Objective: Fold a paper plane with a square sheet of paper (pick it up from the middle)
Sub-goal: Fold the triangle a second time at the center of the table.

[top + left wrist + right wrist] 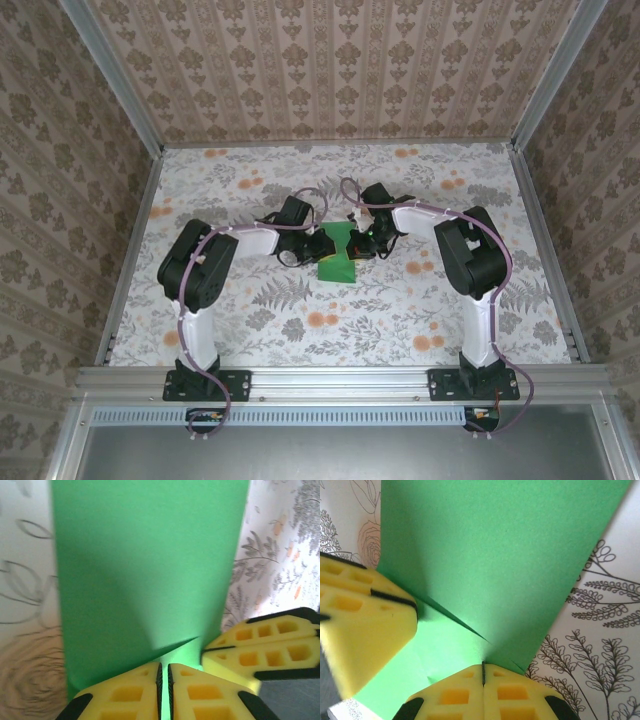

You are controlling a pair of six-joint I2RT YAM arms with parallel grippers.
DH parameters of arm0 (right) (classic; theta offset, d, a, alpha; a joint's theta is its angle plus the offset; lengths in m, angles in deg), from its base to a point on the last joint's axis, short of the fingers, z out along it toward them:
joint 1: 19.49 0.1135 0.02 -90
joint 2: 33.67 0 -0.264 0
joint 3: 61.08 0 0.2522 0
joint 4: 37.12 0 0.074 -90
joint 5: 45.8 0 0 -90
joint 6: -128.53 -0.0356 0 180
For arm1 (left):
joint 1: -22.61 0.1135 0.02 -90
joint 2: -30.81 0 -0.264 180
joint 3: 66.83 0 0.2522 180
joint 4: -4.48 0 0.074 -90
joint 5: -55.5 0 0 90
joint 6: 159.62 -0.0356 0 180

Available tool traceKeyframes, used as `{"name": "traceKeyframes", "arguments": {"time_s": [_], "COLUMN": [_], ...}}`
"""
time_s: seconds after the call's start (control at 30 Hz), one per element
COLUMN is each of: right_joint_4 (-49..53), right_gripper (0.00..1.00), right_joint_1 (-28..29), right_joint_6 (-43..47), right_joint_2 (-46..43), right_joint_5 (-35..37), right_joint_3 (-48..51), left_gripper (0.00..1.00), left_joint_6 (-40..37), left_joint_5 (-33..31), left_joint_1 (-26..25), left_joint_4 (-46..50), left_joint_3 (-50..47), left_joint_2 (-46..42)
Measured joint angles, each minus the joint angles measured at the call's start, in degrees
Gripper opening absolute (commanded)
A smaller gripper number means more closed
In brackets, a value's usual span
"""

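Observation:
The square sheet of paper (337, 268) is bright green and lies partly folded at the table's middle, between both grippers. In the left wrist view the paper (150, 555) spreads ahead with one flap lifted off it. My left gripper (164, 664) has its yellow jaws almost together on the paper's near edge, with green showing in the slit. My right gripper (202, 651) meets the flap from the right. In the right wrist view my right gripper (483, 664) is shut on the paper (505, 545) where the raised edge ends. My left gripper (415, 606) is at that edge's other end.
A floral tablecloth (300, 310) covers the table, which has metal rails (130, 250) and patterned walls on three sides. Both arms bend inward from their bases (205, 380) at the near edge and their wrists crowd the centre.

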Motion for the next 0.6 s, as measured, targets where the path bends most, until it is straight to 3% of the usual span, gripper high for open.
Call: {"name": "traceKeyframes", "arguments": {"time_s": [0.37,0.6], "right_joint_4": [0.6,0.8], "right_gripper": [0.05,0.05], "right_joint_1": [0.3,0.3], "right_joint_6": [1.7,1.7], "right_joint_2": [0.0,0.0], "right_joint_5": [1.3,1.3], "right_joint_3": [-0.3,-0.5], "left_gripper": [0.15,0.15], "left_joint_6": [-4.5,-8.2], "left_joint_5": [-0.6,-4.0], "left_joint_1": [3.4,5.4], "left_joint_4": [3.5,8.9], "left_joint_3": [-0.5,-1.1], "left_joint_2": [-0.7,-5.6]}}
